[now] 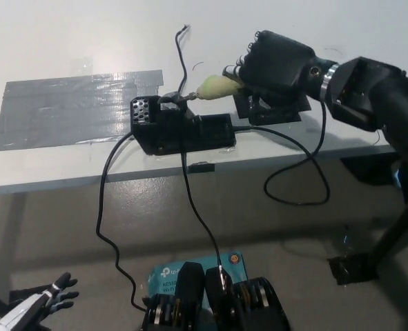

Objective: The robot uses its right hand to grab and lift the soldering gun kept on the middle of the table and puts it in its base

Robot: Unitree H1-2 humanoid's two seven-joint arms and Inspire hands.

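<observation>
Electronics workshop or lab: soldering station [183, 129] on white table [65, 48], grey tape patch [72, 107], trailing cables [110, 227], bare concrete floor [273, 234].

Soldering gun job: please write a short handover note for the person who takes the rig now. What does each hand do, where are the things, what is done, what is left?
Right hand: shut on the soldering gun, held over the table.
Left hand: rests at the lower left, below table level, fingers apart, holding nothing.
Base: black, near the table's front edge; the gun's metal tip is at its holder.
Done: gun grabbed, brought to the base.
Left: seat the gun fully, release.
</observation>
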